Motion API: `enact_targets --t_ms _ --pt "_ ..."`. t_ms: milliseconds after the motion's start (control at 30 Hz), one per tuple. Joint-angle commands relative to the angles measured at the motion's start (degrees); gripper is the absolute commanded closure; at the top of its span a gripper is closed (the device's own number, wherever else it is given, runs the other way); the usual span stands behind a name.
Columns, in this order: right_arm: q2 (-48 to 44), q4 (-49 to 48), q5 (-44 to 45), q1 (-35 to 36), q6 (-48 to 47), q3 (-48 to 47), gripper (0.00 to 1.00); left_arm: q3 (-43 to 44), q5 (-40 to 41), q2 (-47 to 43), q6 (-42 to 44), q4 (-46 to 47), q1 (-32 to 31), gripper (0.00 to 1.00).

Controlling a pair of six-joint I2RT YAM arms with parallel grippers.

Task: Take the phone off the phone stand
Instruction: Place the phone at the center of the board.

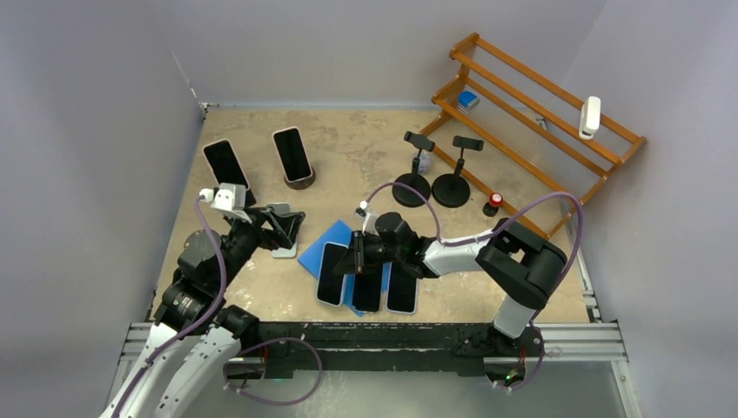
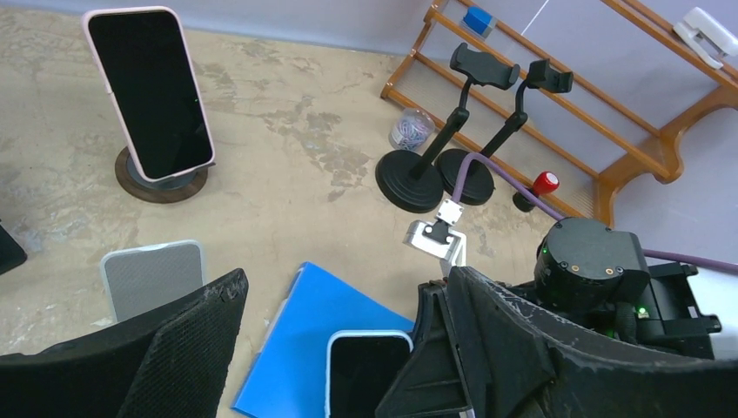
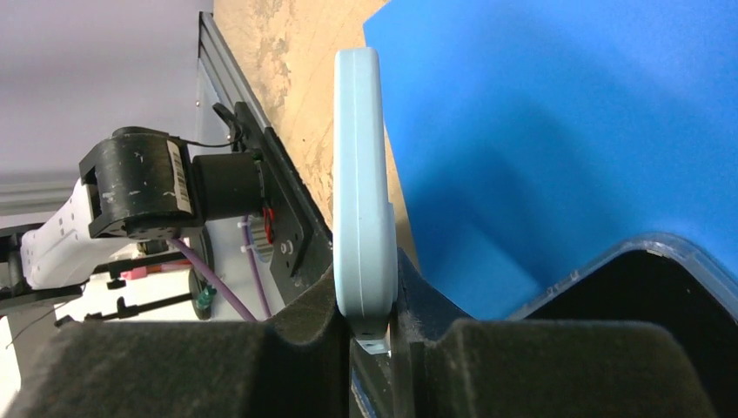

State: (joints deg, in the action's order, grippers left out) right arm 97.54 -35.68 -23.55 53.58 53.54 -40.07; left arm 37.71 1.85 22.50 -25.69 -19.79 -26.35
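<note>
Over the blue mat by the near edge of the counter, the right pincer is clamped edge-on around a pale-blue phone. The removal looks done, and only setting it down beside the flat phones seems left. The left pincer gapes wide and empty. Two more phones stand propped at the far-left corner.

At the far left of the table two phones stand propped side by side, the left phone and the right phone (this one on a round stand). Two clamp stands stand to their right, with a rack behind and right of those. In the near middle two flat phones lie at a pad. The held phone is nearly flat, screen up, above it in the right gripper.
</note>
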Motion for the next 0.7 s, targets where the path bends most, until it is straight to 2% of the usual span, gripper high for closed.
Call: enact_targets --t_ms 0,433,667 --pt "0.4 -6.7 -2.1 0.0 1.1 -3.6 1.0 0.4 -1.6 0.4 1.4 2.6 -0.1 0.17" --pt "4.6 -6.7 -4.4 -0.3 2.1 -4.4 1.0 0.4 -1.3 0.1 1.4 2.3 -0.1 0.18" --pt "4.9 -4.5 -3.0 -0.7 1.4 -4.5 0.77 0.5 -0.9 0.1 1.6 2.2 -0.1 0.18"
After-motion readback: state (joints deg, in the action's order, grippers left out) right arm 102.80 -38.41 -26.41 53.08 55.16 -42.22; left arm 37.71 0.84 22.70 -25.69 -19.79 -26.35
